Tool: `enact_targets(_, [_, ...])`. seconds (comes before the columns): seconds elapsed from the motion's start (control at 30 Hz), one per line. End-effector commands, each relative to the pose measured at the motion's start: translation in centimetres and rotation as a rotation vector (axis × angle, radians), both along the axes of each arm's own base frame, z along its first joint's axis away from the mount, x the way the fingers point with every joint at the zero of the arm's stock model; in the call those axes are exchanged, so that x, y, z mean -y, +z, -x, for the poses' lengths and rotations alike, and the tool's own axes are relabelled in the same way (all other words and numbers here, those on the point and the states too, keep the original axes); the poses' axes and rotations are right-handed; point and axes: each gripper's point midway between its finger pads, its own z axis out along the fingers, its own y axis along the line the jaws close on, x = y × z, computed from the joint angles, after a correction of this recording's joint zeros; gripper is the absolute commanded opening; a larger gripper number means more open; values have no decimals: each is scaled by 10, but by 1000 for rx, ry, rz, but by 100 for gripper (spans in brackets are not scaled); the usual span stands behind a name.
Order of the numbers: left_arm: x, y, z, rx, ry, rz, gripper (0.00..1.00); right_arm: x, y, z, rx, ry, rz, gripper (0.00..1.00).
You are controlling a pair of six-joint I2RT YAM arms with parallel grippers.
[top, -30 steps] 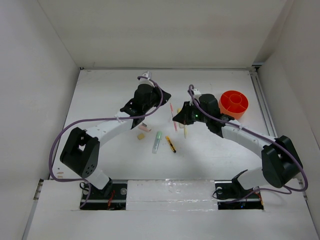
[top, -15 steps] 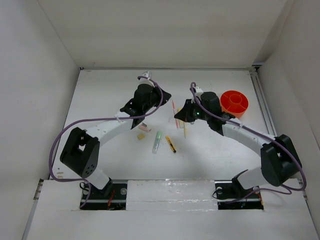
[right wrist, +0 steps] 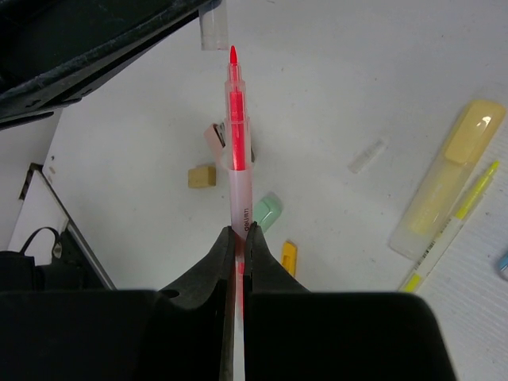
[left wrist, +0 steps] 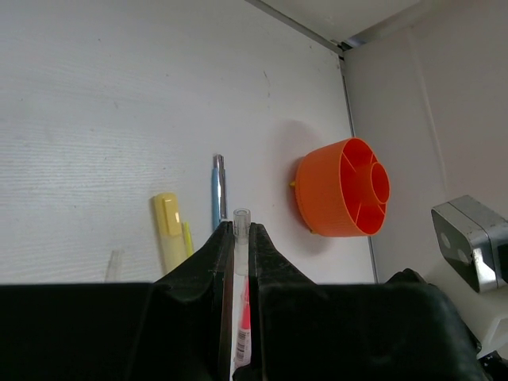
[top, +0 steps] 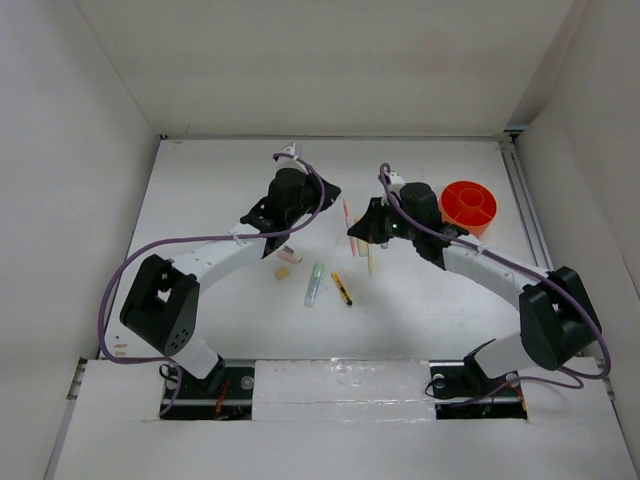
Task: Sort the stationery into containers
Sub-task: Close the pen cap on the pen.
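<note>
A white surface (top: 220, 200) seen from above. A round orange pot (top: 468, 207), divided inside, stands toward its far right. Around the middle lie a pink stapler (top: 289, 256) just beside a tan eraser (top: 282, 272), a pale green marker (top: 314, 285), a short yellow-black box cutter, a thin yellow pen (top: 369, 263), a yellow marker (left wrist: 167, 230) and a grey-blue pen (left wrist: 216, 198).

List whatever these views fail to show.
- Orange pot: some compartments hidden by its own wall in left wrist view; too small from top.
- Grey-blue pen: lower end behind left gripper, left wrist view.
- Pink stapler: partly behind red pen, right wrist view.
- Red pen's middle: buried in right gripper.
</note>
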Motion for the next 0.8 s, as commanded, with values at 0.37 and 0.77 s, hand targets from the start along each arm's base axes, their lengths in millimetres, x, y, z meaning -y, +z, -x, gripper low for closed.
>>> enact_targets(0.37, [-5,30,-5,52,44,41,0,-18,21,-7,74,35,-28,0])
enact_targets(0.77, [-3,26,-2,49,26,45,0,-16,26,-11,75,26,-28,0])
